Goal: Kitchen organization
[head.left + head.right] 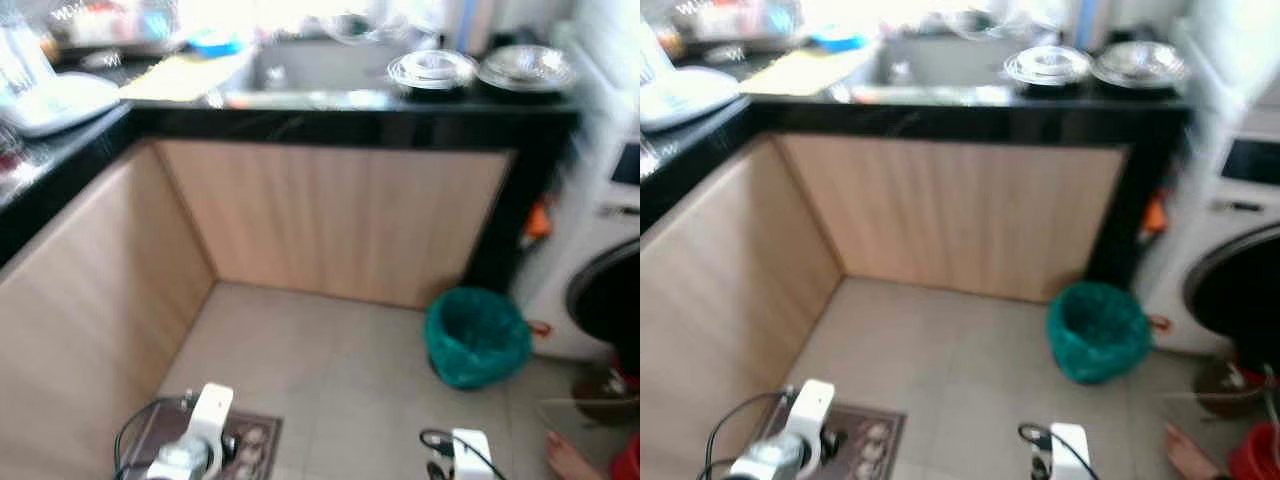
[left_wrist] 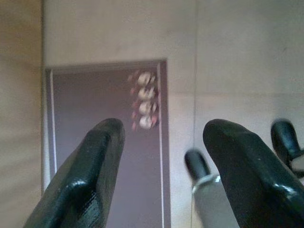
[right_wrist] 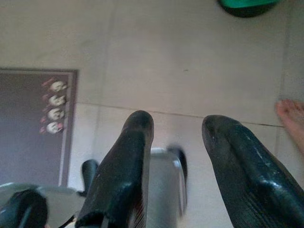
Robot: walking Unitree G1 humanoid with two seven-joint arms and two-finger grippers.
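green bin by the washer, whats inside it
The green bin on the floor beside the washing machine has a green liner bunched over its rim. Its opening looks dark green; the blur hides whatever lies inside.

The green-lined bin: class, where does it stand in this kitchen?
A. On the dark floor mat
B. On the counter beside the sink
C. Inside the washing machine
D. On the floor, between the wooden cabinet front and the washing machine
D: the green-lined bin sits on the tiled floor, at the foot of the cabinet front with the washing machine just beyond it.
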